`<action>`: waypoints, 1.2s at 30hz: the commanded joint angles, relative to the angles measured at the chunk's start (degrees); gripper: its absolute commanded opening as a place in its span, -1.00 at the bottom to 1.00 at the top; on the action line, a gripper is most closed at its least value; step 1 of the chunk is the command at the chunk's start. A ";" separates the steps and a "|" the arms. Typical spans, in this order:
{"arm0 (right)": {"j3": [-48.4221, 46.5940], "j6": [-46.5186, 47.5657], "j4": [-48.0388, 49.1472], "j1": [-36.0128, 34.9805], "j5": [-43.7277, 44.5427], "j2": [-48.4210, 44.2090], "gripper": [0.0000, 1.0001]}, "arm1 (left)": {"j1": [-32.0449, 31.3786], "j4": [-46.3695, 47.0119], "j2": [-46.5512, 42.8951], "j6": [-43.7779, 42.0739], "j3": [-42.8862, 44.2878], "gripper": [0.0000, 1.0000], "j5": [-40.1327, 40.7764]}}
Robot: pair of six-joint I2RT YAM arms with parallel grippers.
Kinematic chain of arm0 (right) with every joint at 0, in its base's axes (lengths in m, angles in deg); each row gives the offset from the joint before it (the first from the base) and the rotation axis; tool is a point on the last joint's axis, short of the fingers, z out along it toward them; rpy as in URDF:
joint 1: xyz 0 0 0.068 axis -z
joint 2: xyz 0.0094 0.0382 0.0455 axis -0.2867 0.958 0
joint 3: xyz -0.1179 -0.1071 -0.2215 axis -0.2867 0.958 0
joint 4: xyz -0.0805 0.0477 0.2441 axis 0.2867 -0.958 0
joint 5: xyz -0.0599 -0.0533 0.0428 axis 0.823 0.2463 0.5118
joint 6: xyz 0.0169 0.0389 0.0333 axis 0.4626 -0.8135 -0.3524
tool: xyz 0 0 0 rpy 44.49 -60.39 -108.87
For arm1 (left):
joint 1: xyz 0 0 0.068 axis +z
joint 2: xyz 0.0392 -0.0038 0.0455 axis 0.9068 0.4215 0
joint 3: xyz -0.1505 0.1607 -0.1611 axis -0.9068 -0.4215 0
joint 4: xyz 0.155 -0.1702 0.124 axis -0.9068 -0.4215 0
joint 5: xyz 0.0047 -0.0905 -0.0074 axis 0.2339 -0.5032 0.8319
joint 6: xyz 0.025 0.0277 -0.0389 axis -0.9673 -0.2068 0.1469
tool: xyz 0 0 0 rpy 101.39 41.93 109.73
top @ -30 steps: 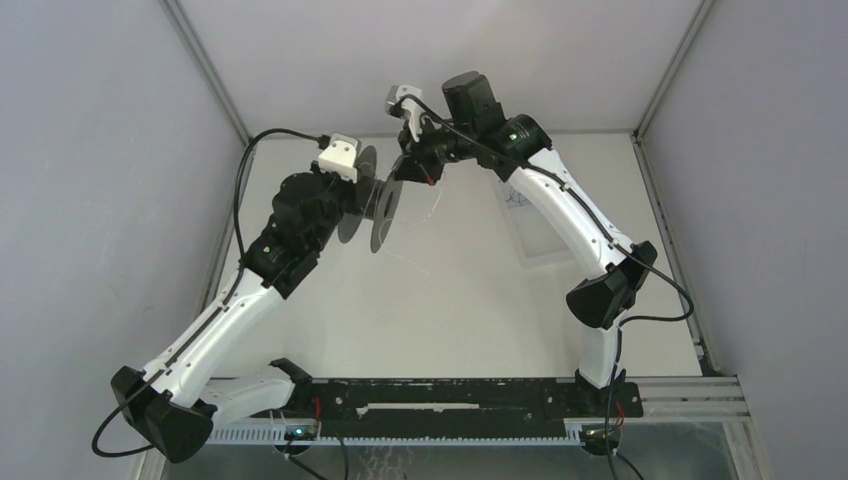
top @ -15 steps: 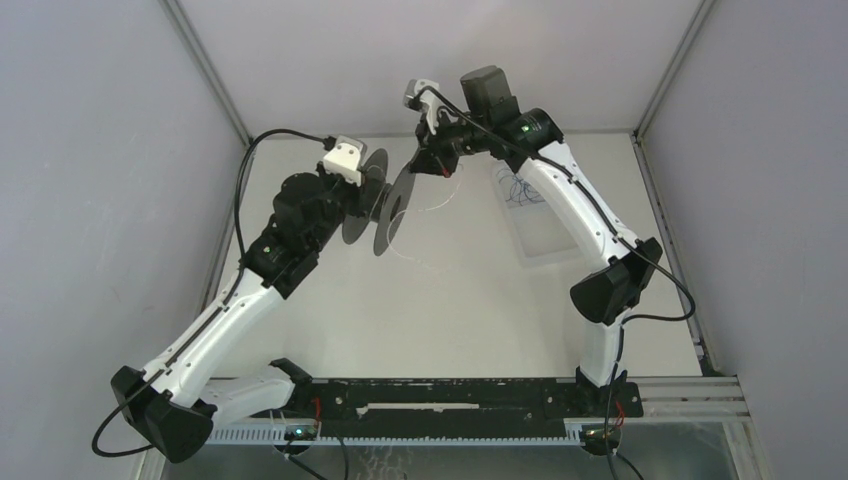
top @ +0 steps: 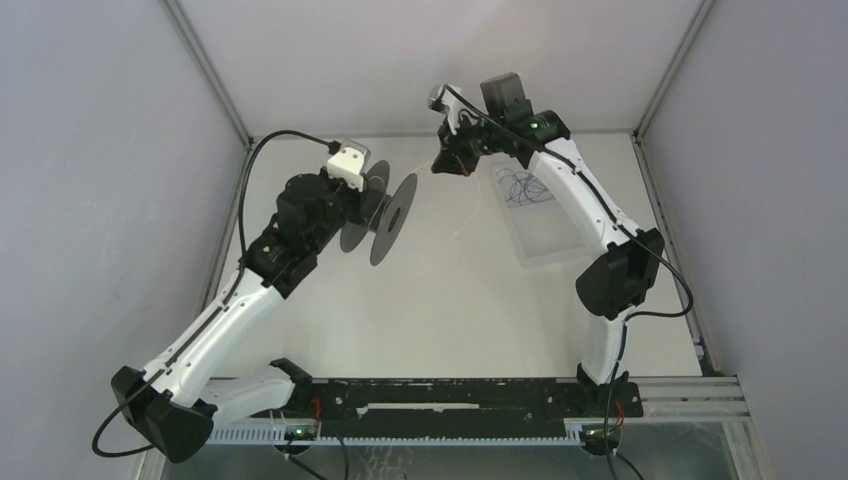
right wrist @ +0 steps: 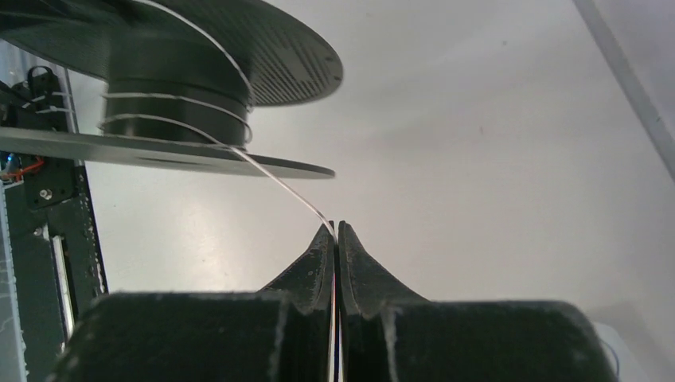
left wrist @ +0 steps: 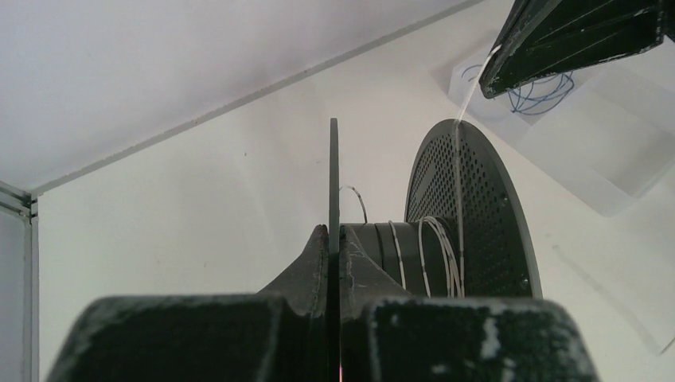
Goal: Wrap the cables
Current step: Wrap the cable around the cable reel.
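Note:
My left gripper (left wrist: 335, 232) is shut on the thin near flange of a black spool (top: 385, 203), which it holds on its side above the table at the back left. Several turns of the thin whitish cable (left wrist: 442, 253) lie round the spool's hub. My right gripper (right wrist: 335, 228) is shut on the same cable (right wrist: 275, 181), which runs taut from the hub to its fingertips. In the top view the right gripper (top: 447, 165) is just right of and behind the spool. Loose cable (top: 462, 232) trails over the table below it.
A clear shallow tray (top: 545, 215) lies at the back right with a tangle of thin blue wire (top: 522, 187) in it; it also shows in the left wrist view (left wrist: 593, 135). Grey walls close in the back and both sides.
My right gripper has swung right and back, away from the spool, drawing the cable with it. The left gripper and spool have shifted slightly right and tilted. The blue wire tray is now uncovered.

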 commanded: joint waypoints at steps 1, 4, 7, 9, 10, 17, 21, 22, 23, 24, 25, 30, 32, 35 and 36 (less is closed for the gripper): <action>3.95 1.26 5.64 2.71 1.98 -0.61 -0.84 | 1.19 -1.23 -1.74 1.22 4.36 -1.00 0.73; 8.04 0.67 8.25 2.70 1.59 -1.06 -0.84 | 1.54 -1.72 -1.48 2.44 5.32 -1.00 0.03; 11.50 0.17 10.00 2.80 1.46 -1.07 -0.84 | 1.96 -2.35 -1.27 3.56 6.24 -1.00 -0.87; 13.20 -0.19 10.69 2.88 1.15 -0.81 -0.84 | 2.34 -2.69 -1.29 4.21 6.91 -0.99 -1.08; 14.14 -0.45 11.14 2.98 0.90 -0.65 -0.83 | 2.50 -2.82 -1.29 4.67 7.27 -1.00 -1.22; 21.36 -7.30 18.23 2.98 -2.63 0.54 -0.84 | 3.97 -3.72 -0.78 9.59 9.45 -1.00 -4.48; 22.58 -11.14 20.71 2.96 -4.68 2.46 -0.85 | 5.72 -4.21 -0.68 11.96 10.18 -1.00 -7.88; 22.93 -12.08 21.51 2.97 -5.03 2.91 -0.87 | 6.06 -4.24 -0.68 12.68 10.34 -1.00 -8.58; 23.43 -13.23 22.29 2.91 -5.45 3.32 -0.88 | 6.47 -4.32 -0.76 13.52 10.42 -0.99 -9.29; 23.93 -14.35 23.14 2.98 -6.01 3.70 -0.88 | 6.94 -4.41 -0.77 14.41 10.53 -1.00 -9.70; 24.47 -15.55 23.97 2.94 -6.45 4.14 -0.88 | 7.41 -4.42 -0.81 15.56 10.55 -1.00 -10.25; 30.83 -23.67 31.58 3.06 -10.33 4.85 -0.88 | 9.66 -5.16 -1.12 23.45 10.50 -1.00 -10.04; 35.70 -28.60 37.18 2.95 -12.02 4.43 -0.88 | 9.98 -5.78 -0.80 25.45 11.09 -1.00 -8.73; 41.04 -35.92 44.63 2.22 -13.21 3.92 -0.86 | 10.42 -6.62 -0.01 27.60 12.59 -1.00 -6.17; 42.21 -37.05 45.98 1.48 -13.19 3.87 -0.86 | 10.77 -6.88 0.28 28.29 13.16 -0.99 -5.57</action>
